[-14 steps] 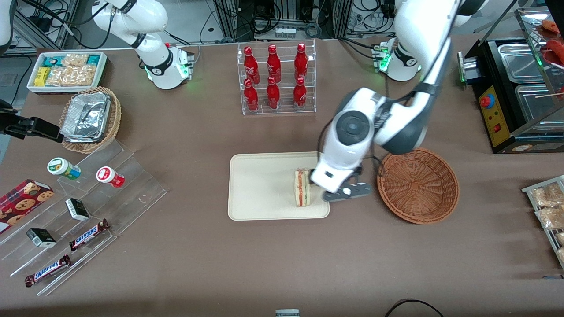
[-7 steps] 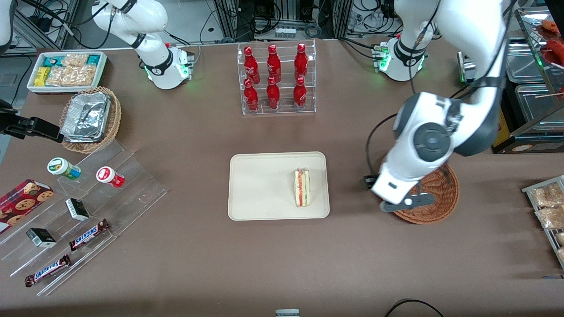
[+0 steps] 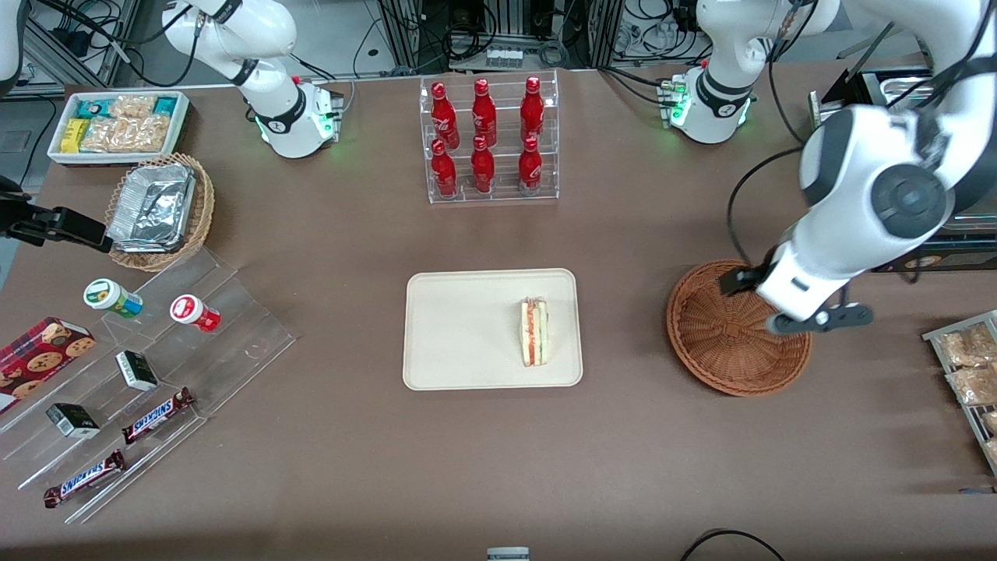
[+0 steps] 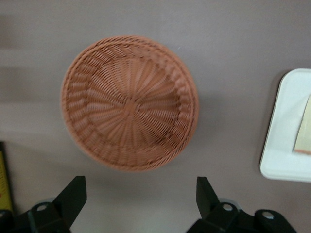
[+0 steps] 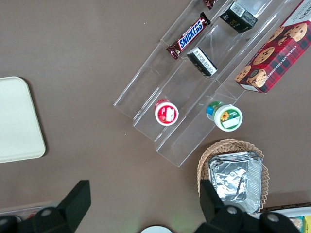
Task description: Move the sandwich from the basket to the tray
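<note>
The chocolate bars (image 3: 159, 414) on the clear stepped stand (image 3: 148, 389) read "SNICKERS", while the cookie box (image 3: 35, 360), the two small jars (image 3: 113, 298) and the red bottles (image 3: 483, 136) in their rack carry labels too small to read. The sandwich (image 3: 534, 333) stands on its edge on the tray (image 3: 459, 331), at the end nearest the basket (image 3: 736, 331), which holds nothing. Nothing has been placed in the basket, and the gripper (image 4: 141, 194), above the basket's edge toward the working arm's end with fingers wide apart and gripping nothing, is clear of the basket's rim.
</note>
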### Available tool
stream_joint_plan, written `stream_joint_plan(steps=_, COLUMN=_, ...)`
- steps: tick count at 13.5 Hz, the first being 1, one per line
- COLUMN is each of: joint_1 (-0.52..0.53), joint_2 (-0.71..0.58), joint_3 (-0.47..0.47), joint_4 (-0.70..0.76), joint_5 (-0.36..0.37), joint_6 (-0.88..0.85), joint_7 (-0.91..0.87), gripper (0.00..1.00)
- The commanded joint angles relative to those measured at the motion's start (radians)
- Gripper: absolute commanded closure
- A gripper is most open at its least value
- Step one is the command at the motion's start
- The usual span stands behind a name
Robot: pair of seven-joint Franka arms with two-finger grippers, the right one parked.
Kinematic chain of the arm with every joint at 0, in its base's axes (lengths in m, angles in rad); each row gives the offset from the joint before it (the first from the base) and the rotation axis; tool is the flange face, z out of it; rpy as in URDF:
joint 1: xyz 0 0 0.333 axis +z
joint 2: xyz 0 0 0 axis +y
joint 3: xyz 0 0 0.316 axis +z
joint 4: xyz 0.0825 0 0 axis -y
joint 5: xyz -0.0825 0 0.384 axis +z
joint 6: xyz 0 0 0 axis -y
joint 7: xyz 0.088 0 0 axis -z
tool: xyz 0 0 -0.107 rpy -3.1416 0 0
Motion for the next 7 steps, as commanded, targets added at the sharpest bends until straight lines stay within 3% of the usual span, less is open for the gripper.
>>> stream_joint_plan(steps=1, joint_1=0.026, joint_2=-0.102, joint_3=-0.007, joint_4=-0.033, joint_5=-0.013, joint_6=-0.077, joint_7=0.022, gripper=0.00)
stream_joint_plan(steps=4, joint_1=0.061, joint_2=-0.188, joint_3=-0.008, joint_4=-0.009, joint_5=-0.034, joint_6=-0.159, joint_7=0.029, gripper=0.00)
stream_joint_plan(steps=7, joint_1=0.081, joint_2=-0.202, joint_3=-0.007, joint_4=0.080, joint_5=-0.031, joint_6=-0.268, joint_7=0.222, gripper=0.00)
